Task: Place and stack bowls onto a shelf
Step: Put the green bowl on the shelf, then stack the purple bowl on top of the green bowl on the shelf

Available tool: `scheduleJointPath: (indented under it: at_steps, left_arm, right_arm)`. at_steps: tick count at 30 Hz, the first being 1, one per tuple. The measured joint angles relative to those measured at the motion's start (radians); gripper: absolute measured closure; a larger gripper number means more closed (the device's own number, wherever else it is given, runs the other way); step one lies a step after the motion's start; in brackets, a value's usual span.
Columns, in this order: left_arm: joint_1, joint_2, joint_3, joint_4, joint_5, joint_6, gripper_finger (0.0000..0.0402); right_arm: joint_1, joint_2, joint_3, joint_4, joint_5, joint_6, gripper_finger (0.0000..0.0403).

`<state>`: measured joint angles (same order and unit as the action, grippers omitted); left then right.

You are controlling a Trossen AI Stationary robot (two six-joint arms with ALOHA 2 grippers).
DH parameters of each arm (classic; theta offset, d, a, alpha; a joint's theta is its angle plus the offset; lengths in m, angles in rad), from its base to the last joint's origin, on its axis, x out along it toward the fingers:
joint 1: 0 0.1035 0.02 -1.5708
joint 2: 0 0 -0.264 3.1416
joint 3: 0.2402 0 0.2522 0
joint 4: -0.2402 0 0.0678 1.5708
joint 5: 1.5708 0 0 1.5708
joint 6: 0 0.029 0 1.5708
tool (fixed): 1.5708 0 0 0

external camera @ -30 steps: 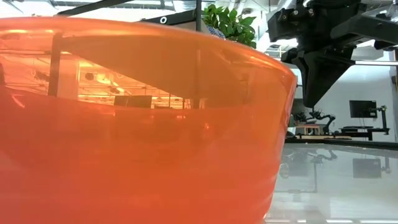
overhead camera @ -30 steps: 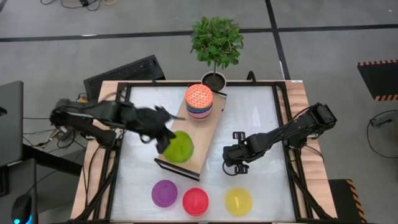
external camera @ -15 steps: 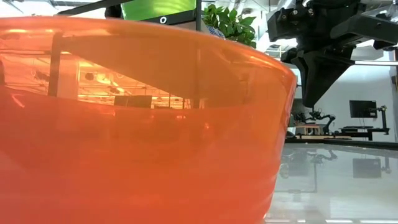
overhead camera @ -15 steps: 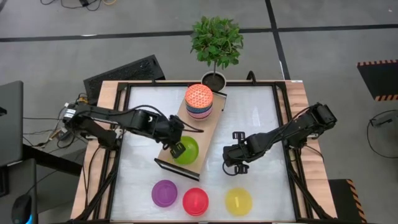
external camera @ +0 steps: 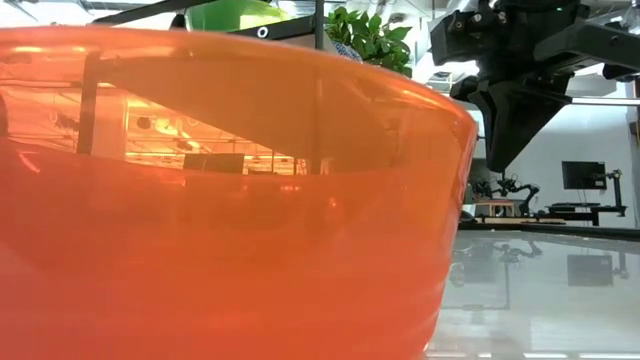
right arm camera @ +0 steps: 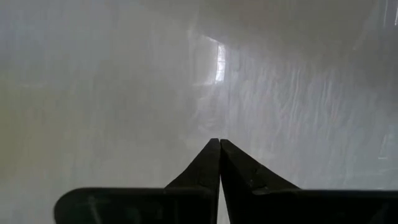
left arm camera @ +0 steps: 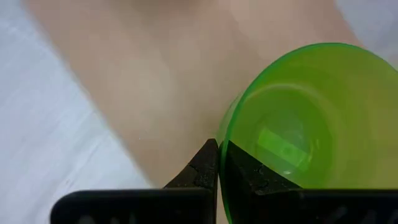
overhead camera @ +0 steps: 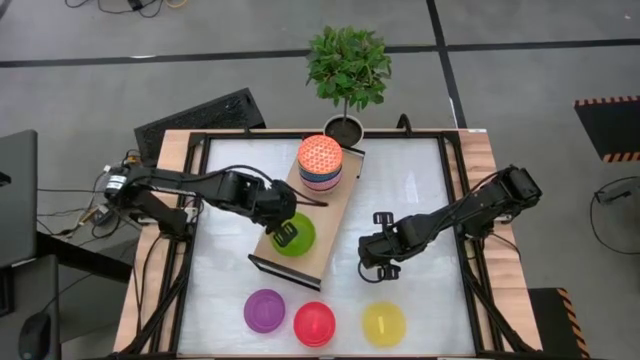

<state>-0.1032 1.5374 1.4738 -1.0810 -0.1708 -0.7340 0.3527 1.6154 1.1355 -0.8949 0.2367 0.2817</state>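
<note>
Where visible, green bowl (left arm camera: pixel 311 118) seemingly empty, left hand (left arm camera: pixel 219 163) pinching rim

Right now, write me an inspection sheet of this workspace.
Surface: white tabletop in a dark frame.
Job's things: green bowl on the shelf; stack of bowls at its far end; purple bowl, red bowl and yellow bowl on the table.
Clutter: potted plant.
Grippers: left tool shut on the green bowl's rim; right tool shut, empty, over the table.
Cables: loose ones on the floor.
Surroundings: keyboard.
</note>
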Motion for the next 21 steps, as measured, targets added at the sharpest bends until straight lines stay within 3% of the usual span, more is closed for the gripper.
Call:
scheduleJointPath:
  at_steps: [6,15,21]
  left_arm:
    - [0.004,-0.001,0.0,0.009,-0.052,0.038,0.0385]
    - [0.004,-0.007,0.001,0.08,0.047,0.157,0.0265]
    - [-0.005,-0.008,0.164,-0.1,0.1,0.147,0.0222]
  right_arm:
    - [0.0,0.0,0.0,0.001,0.0,0.001,0.0365]
    - [0.0,0.0,0.0,0.002,-0.002,0.005,0.0365]
    - [0.0,0.0,0.0,0.017,-0.002,-0.002,0.0365]
